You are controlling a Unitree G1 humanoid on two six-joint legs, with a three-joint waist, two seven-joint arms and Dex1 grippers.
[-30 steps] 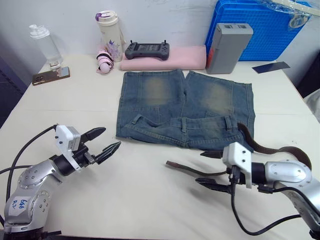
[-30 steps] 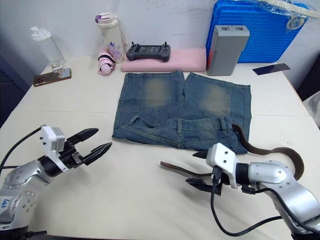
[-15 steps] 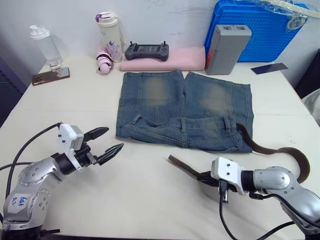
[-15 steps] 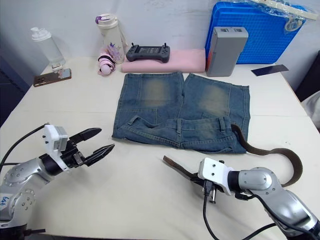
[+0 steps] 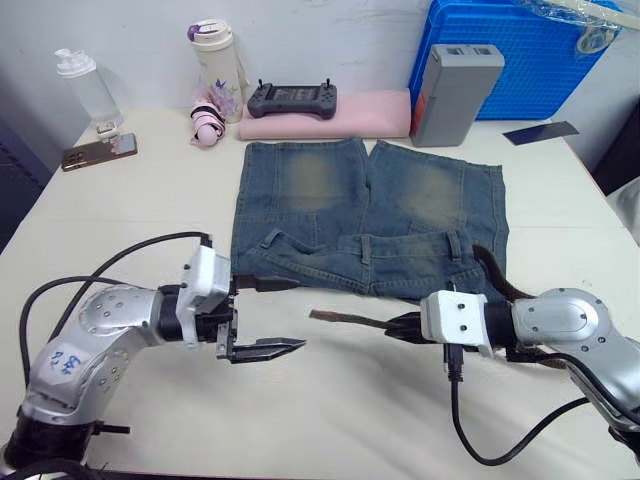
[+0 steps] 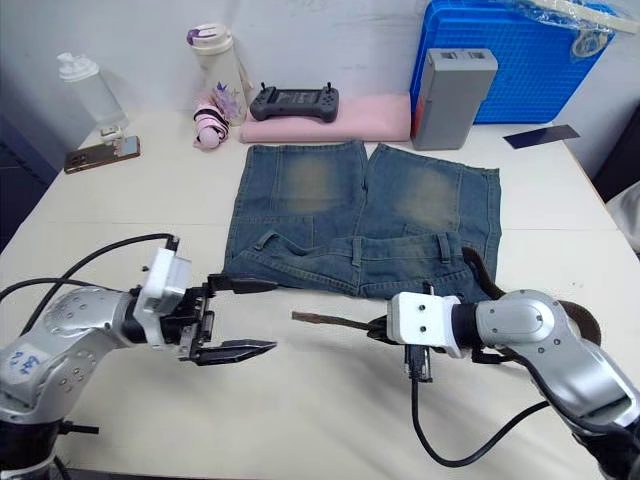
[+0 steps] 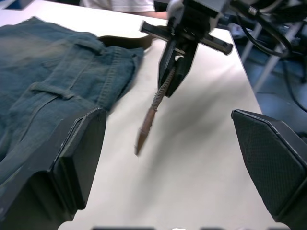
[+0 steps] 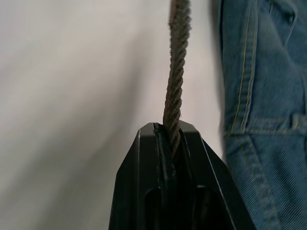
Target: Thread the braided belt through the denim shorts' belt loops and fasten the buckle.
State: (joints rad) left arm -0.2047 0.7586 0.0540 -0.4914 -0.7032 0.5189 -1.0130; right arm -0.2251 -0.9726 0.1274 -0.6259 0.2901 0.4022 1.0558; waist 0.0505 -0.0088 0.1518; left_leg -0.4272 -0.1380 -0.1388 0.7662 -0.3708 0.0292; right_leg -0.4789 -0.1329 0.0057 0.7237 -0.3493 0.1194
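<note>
The denim shorts (image 5: pixel 370 200) lie flat mid-table, waistband toward me, with belt loops (image 5: pixel 367 250) along it. My right gripper (image 5: pixel 402 325) is shut on the braided belt (image 5: pixel 350 319) near its free end, which sticks out stiffly to the left just above the table. The rest of the belt (image 5: pixel 497 280) trails back past the shorts' right corner behind my right arm. The buckle is hidden. My left gripper (image 5: pixel 300 314) is open, its fingers (image 5: pixel 270 348) spread just short of the belt tip (image 7: pixel 152 111), just off the waistband's left corner.
Along the back edge stand a clear bottle (image 5: pixel 80 85), a phone (image 5: pixel 95 152), a floral tumbler (image 5: pixel 218 65), a controller (image 5: pixel 292 98) on a pink pad (image 5: pixel 340 118), a grey box (image 5: pixel 455 92) and a blue crate (image 5: pixel 520 50). Bare table lies in front of the shorts.
My right gripper shut on the belt's end. My left arm swung right and turned, bringing its open fingers close to the belt tip.
</note>
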